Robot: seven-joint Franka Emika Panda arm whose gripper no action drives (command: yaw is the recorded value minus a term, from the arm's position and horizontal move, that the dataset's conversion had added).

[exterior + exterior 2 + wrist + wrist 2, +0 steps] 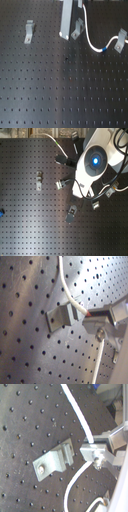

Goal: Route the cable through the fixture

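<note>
Both wrist views showed the cable (82, 426) running between the gripper (95, 454) fingertips, which were clenched on it directly beside one metal clip (54, 461). From the gripped point, the white cord led away across the perforated bench (30, 419) in one direction and curved back past the fingers in the other. The first wrist view showed the cable (70, 298) running past the side of the clip (62, 315), not over it.

First exterior view: the cable (90, 37) descended beside the arm (66, 20) near the bench's far edge, passed the middle clip (77, 29), and curved to its blue band (103, 49), just beside a further clip (120, 40). A third clip (29, 31) stood well apart, clear of the cable.

Second exterior view: the arm (95, 163) hid the gripper.
</note>
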